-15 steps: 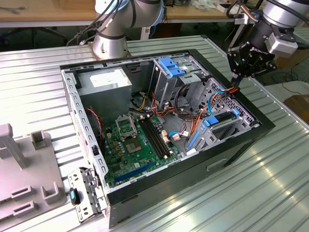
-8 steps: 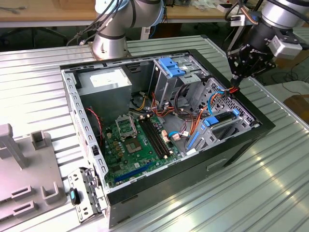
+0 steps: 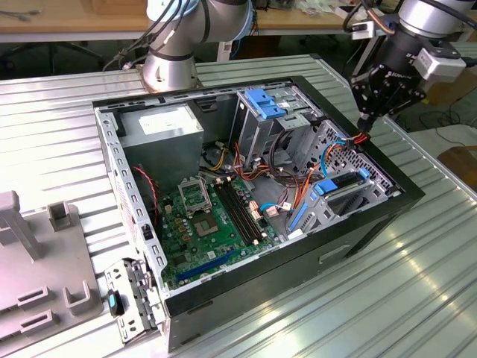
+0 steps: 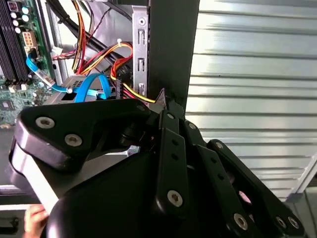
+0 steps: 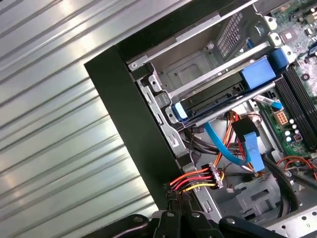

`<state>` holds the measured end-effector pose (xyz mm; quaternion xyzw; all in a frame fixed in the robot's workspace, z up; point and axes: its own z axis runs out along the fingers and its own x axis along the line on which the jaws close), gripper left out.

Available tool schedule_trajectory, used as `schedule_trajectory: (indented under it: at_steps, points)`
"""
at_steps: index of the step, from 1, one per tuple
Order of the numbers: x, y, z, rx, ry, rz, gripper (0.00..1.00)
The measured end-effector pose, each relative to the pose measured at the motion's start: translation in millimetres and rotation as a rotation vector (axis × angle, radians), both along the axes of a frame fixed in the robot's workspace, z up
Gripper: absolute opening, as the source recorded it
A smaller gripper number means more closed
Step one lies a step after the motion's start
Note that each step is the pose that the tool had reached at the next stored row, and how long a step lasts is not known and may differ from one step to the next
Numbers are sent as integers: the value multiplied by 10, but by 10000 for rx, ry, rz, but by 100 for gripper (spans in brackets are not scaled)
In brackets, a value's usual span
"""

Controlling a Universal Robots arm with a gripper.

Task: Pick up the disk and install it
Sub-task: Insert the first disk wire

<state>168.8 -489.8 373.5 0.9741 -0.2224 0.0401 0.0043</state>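
The black claw (image 3: 366,121), pinched shut on red-and-yellow wires (image 5: 194,179), hangs just above and to the exterior view's right of the blue-railed dark grey metal disk (image 3: 341,186), whose length runs away from it into the open computer case (image 3: 406,195).

No legible text or labels

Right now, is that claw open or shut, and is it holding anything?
Claw: shut, tips at the coloured wires by the case edge; whether it pinches them cannot be told. Not holding the disk.

Ribbed metal tabletop (image 3: 417,298) with bright glare, wooden workbench (image 3: 74,22) behind.
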Motion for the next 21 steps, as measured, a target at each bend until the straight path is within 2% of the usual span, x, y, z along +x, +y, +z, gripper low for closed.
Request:
schedule_trajectory:
  at_steps: [2,3,5,7,8,9,10,11,14,15,16,18,21]
  points:
    - [0,0,0,-3,-10,528,11]
    - [0,-1,-5,-60,-20,993,11]
    - [0,0,-10,-107,-38,1489,11]
    - [-1,-1,-13,-154,-75,1780,11]
    - [0,0,-14,-192,-117,1933,11]
    - [1,0,-14,-231,-128,2034,11]
    - [0,0,-14,-279,-131,2103,18]
    - [0,0,-16,-408,-153,2224,18]
    - [-1,-1,-17,-602,-197,2407,19]
    - [-2,-1,-17,-634,-206,2432,19]
    - [-4,-1,-17,-653,-208,2476,25]
    - [-49,9,-18,-680,-213,2511,25]
    - [-55,19,-30,-704,-217,2502,25]
